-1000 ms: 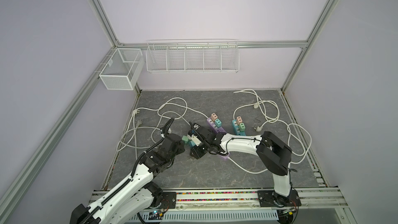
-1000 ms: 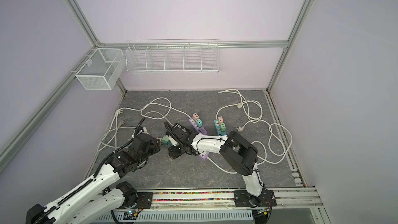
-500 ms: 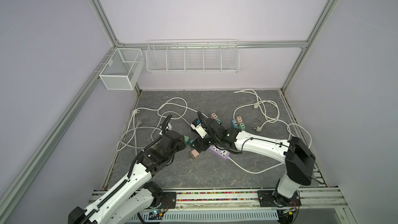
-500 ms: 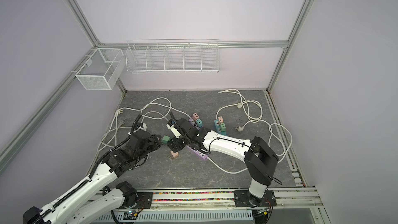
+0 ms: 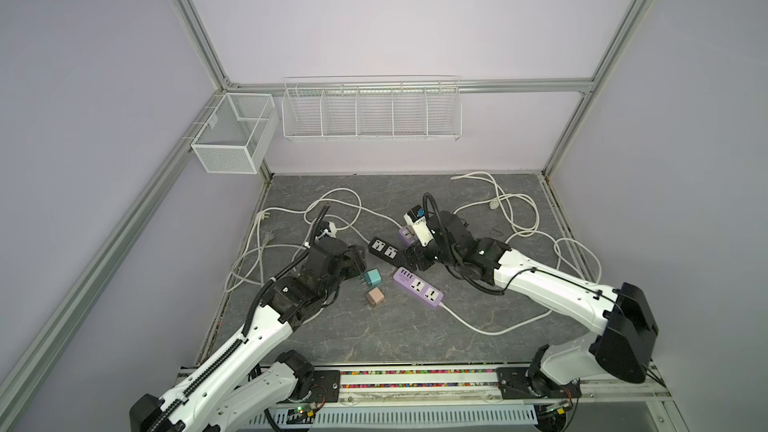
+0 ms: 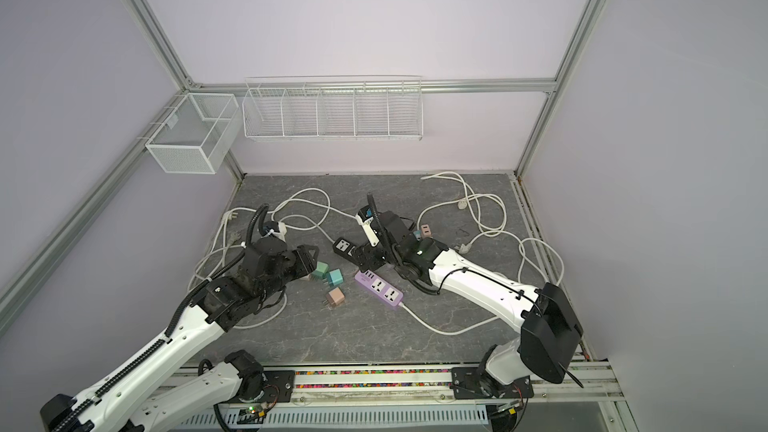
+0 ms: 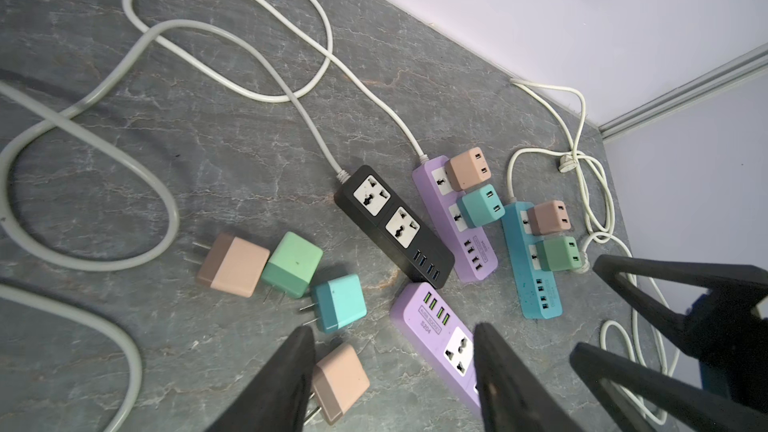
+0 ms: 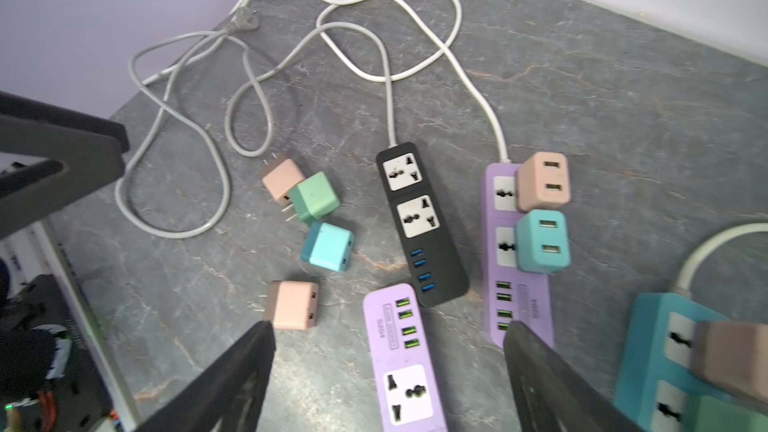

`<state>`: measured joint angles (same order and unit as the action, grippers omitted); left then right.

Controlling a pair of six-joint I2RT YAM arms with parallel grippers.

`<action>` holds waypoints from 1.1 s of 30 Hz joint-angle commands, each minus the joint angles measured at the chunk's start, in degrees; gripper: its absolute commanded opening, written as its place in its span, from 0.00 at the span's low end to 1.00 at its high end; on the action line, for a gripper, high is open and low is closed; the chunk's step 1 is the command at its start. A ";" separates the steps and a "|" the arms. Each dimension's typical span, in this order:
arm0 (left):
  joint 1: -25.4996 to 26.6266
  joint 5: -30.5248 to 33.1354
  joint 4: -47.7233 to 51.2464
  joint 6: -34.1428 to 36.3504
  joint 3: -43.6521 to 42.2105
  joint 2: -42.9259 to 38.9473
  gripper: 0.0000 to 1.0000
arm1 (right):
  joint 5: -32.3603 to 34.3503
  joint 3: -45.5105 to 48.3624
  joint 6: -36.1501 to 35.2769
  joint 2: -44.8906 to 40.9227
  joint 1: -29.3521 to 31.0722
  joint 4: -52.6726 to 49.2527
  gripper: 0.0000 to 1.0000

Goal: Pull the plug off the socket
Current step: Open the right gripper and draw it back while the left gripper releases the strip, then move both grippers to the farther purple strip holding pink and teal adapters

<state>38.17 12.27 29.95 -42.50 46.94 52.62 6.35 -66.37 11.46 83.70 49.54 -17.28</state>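
A purple socket strip (image 5: 417, 286) (image 8: 399, 367) lies near the front with both its sockets bare. A loose pink plug (image 5: 375, 296) (image 7: 340, 380) rests on the table beside it, prongs out. My left gripper (image 7: 395, 332) (image 5: 355, 259) is open above the gap between that plug and the strip, holding nothing. My right gripper (image 8: 388, 326) (image 6: 361, 259) is open wide over the strip's USB end and is also empty. A second purple strip (image 7: 453, 238) still carries a pink plug (image 7: 467, 168) and a teal plug (image 7: 480, 205).
A black strip (image 5: 384, 250) lies bare between the purple ones. Loose pink (image 7: 232, 263), green (image 7: 293, 263) and teal plugs (image 7: 338, 303) sit left of it. A teal strip (image 7: 536, 284) holds two more plugs. White cables (image 5: 332, 201) loop across the back and right.
My right gripper moved from the pink plug to over the front purple strip's USB end. The pink plug came off the strip and now lies loose on the table. My right arm pulled back to the right.
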 commanded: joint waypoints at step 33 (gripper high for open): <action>-5.39 -17.00 -31.20 -4.36 15.35 46.65 0.49 | 2.83 -9.08 -1.91 12.40 -11.76 -5.97 0.95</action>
<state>33.80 -2.85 1.74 -45.54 60.47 97.65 10.31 -73.30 10.81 93.95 38.17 -21.93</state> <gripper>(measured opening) 0.492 0.937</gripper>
